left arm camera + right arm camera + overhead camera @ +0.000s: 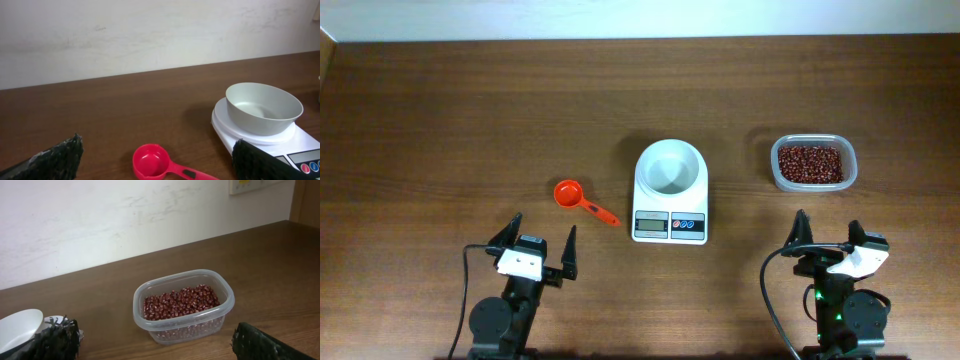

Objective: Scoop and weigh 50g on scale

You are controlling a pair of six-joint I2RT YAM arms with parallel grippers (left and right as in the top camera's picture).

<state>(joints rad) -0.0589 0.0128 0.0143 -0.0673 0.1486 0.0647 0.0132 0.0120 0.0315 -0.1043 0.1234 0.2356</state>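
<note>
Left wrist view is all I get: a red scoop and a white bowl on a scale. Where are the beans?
Observer: In a clear tub to the right of the scale, seen from overhead.
Operator: Is it open?
Observer: Yes, no lid; the red-brown beans lie bare inside.
Operator: Is the other arm near it?
Observer: The right gripper sits in front of the tub, jaws open, empty, not touching it.
</note>
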